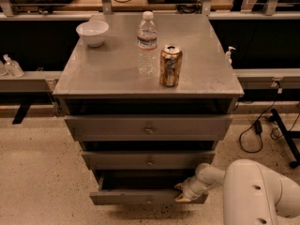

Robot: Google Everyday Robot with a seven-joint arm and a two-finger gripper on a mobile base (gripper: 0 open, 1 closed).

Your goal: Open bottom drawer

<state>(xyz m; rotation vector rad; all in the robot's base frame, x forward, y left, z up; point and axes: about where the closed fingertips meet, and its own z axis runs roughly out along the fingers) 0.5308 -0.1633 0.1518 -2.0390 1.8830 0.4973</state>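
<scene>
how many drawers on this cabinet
3, stacked under the cabinet top: the top drawer, the middle drawer beneath it, and the bottom drawer lowest, pulled partly out. The tool is at the bottom drawer's right front edge.
</scene>
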